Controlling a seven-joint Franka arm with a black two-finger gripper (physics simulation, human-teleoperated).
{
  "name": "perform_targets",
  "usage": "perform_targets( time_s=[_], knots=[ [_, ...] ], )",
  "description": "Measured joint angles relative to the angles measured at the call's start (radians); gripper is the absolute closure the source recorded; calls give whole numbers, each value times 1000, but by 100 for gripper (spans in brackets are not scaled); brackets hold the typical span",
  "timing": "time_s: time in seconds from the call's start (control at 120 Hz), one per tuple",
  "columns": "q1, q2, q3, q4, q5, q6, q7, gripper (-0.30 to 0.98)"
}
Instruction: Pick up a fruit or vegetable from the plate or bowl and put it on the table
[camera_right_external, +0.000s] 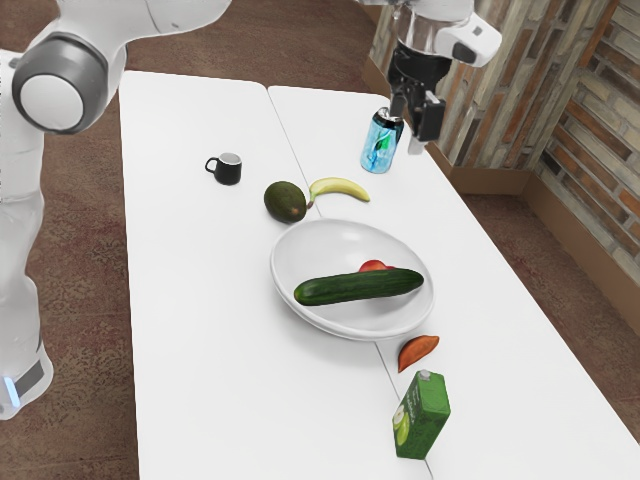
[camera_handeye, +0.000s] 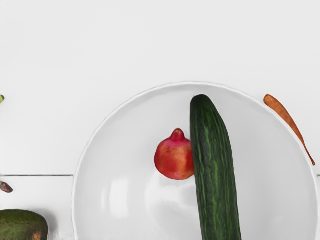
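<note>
Just right of the exterior view's centre, the cucumber lay in the bowl, long axis running left to right, rising slightly; the pomegranate peeped from behind. Both sat below and leftward of the claw — upper right, fingers parted, empty. The wrist view bared the pomegranate's crown, beside the cucumber's flank.

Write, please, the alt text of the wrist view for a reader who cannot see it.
A dark green cucumber lies beside a red pomegranate in a white bowl, seen from above. On the white table around it lie an orange-brown item, beyond the cucumber, and, on the pomegranate's side, an avocado, partly cut off.
</note>
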Motion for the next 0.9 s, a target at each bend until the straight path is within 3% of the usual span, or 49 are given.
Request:
perform_targets(
  time_s=[0.15, 0.233, 0.317, 0.408, 0.533, 0.9],
  knots=[
    [-124, 54, -11, -12, 4, 18, -19, 0],
    [-152, 142, -15, -23, -14, 107, 17, 0],
    [-149, 170, -9, -159, -65, 190, 47, 0],
    [-171, 85, 72, -355, -139, 245, 60, 0],
    [-172, 40, 116, -416, -189, 290, 69, 0],
    [-175, -91, 155, -613, -199, 333, 88, 0]
  ],
)
